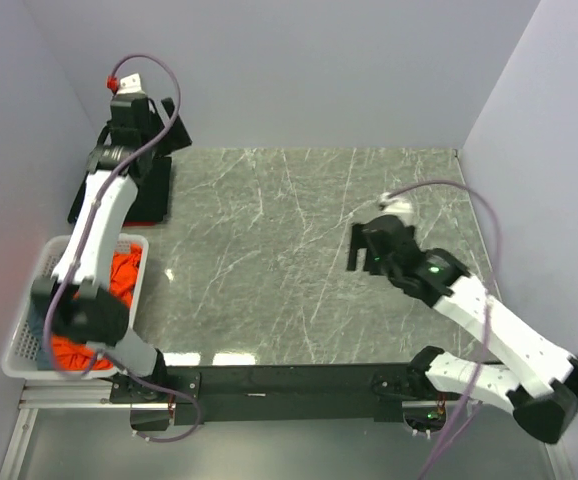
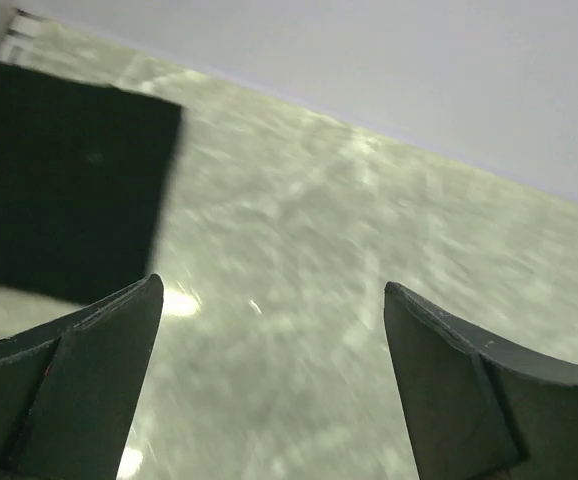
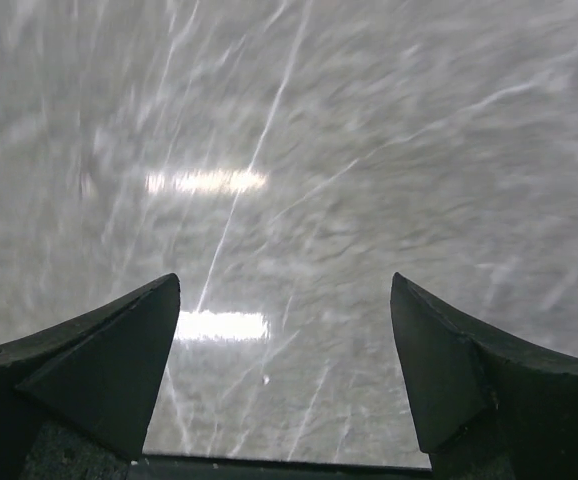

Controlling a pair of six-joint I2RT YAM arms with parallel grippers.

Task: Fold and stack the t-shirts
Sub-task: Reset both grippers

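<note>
Progress: 1 black cloth t-shirt [image 1: 154, 195], apparently folded, lies flat at the upper left of the grey marbled desk [image 1: 269, 280]. An orange-red cloth t-shirt [image 1: 125, 272] and a red cloth t-shirt [image 1: 69, 352] sit bunched, not yet folded, in the white perforated plastic basket [image 1: 24, 345] at lower left. The left claw [image 2: 269, 300] and right claw [image 3: 284, 290] gape wide, holding nothing.

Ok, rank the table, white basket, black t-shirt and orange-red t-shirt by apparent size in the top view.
1. table
2. white basket
3. black t-shirt
4. orange-red t-shirt
The left arm partly hides the last two, so their order is unsure.
</note>
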